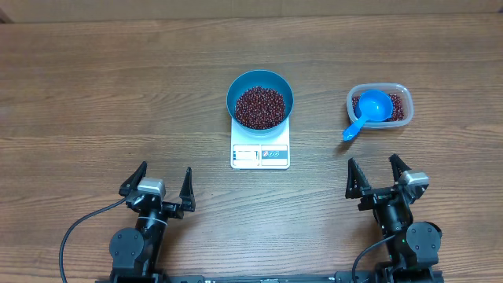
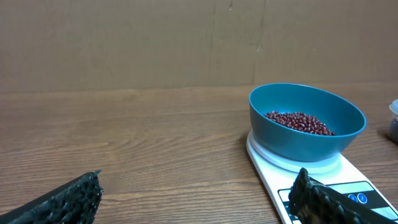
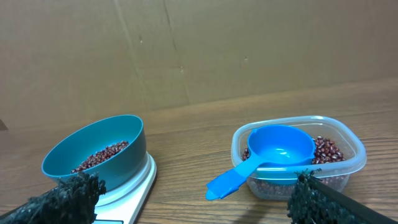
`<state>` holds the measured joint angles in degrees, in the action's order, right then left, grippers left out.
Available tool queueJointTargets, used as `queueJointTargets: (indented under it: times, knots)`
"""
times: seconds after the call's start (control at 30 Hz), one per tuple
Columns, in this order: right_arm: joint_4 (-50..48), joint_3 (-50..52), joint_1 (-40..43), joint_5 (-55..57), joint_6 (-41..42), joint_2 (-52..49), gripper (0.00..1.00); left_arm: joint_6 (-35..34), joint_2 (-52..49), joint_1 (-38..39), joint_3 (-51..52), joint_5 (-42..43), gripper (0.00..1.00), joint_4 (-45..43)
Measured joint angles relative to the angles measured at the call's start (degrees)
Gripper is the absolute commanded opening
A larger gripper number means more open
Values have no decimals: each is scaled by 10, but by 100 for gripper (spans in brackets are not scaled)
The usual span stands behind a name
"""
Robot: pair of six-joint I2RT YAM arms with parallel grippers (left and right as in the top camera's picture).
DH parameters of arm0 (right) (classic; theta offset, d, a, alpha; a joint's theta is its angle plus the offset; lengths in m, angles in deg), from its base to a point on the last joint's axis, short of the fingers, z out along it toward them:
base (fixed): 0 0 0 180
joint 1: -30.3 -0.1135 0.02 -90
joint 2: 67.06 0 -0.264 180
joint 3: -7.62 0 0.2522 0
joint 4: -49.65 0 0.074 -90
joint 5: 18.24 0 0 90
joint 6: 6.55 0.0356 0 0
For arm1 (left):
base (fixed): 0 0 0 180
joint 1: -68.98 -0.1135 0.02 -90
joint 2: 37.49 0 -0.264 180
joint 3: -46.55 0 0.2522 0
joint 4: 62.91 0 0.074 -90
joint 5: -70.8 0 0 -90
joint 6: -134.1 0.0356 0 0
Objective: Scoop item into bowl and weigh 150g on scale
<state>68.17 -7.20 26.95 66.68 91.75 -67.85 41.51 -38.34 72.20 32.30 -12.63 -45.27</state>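
A bright blue bowl (image 1: pixel 260 98) stands on the white scale (image 1: pixel 260 154) at the table's middle, with a heap of dark red-brown beans (image 1: pixel 260 107) inside. More beans (image 1: pixel 397 107) lie in a clear tub (image 1: pixel 403 94) at the right, where a small blue scoop (image 1: pixel 369 110) rests with its handle over the rim. My left gripper (image 1: pixel 161 181) is open near the front left, empty. Open and empty too, my right gripper (image 1: pixel 380 174) sits at the front right, short of the tub. In the wrist views the bowl (image 2: pixel 305 127) (image 3: pixel 99 152) and scoop (image 3: pixel 273 152) lie ahead of the fingers.
A brown cardboard wall (image 2: pixel 186 43) closes off the far side of the wooden table (image 1: pixel 94 94). Black cables (image 1: pixel 75 236) trail from both grippers at the front edge.
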Motion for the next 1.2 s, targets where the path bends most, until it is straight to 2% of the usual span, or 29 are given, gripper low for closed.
queueJointTargets:
  times: [1.2]
  knots:
    - [0,0,12,0,-2,0,100,0,0,0,0,0,100,0]
